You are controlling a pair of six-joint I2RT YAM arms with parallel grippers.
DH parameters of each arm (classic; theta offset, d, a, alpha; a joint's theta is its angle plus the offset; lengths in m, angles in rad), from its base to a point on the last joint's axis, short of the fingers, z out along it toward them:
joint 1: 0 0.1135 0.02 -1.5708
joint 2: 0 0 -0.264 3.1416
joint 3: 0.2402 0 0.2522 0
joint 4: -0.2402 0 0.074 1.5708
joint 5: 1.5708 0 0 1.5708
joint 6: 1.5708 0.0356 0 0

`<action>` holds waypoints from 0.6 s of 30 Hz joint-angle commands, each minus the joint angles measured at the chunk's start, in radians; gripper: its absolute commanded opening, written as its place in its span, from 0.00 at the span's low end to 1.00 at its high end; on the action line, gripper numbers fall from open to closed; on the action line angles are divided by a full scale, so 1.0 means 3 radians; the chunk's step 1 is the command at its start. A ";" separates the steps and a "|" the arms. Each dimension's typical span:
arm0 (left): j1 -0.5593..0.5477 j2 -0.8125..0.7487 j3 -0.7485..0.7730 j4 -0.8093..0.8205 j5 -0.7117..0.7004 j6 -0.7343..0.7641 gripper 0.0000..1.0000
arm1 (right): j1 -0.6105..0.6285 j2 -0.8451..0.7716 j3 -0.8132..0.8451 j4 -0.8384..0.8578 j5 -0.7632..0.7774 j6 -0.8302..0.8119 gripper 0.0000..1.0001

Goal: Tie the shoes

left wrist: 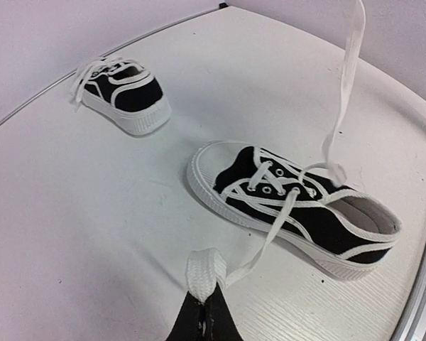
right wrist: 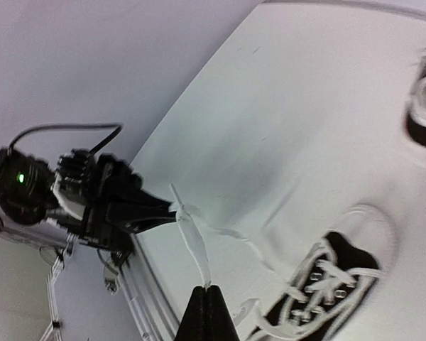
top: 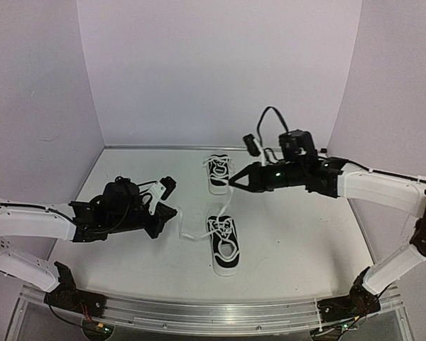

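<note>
Two black sneakers with white soles lie on the white table [top: 298, 241]: the near shoe [top: 225, 245] and the far shoe [top: 219, 174]. My left gripper [top: 176, 211] is low, to the left of the near shoe, and is shut on a folded end of its white lace [left wrist: 204, 273]. My right gripper [top: 232, 182] hangs above and between the shoes and is shut on the other lace end [right wrist: 197, 245], which it holds lifted. In the left wrist view the near shoe [left wrist: 298, 206] sits upright on its sole ahead of the fingertips [left wrist: 204, 302]. The far shoe [left wrist: 124, 96] lies behind it with loose laces.
White walls close in the table at the back and on both sides. A metal rail [top: 199, 312] runs along the front edge. The left arm [right wrist: 92, 199] shows in the right wrist view, near the table's edge.
</note>
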 commanded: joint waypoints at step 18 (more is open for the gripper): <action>0.0246 -0.0103 0.0326 -0.0125 0.0578 -0.0169 0.00 | -0.0731 -0.0732 -0.0749 0.0044 0.0128 0.0166 0.00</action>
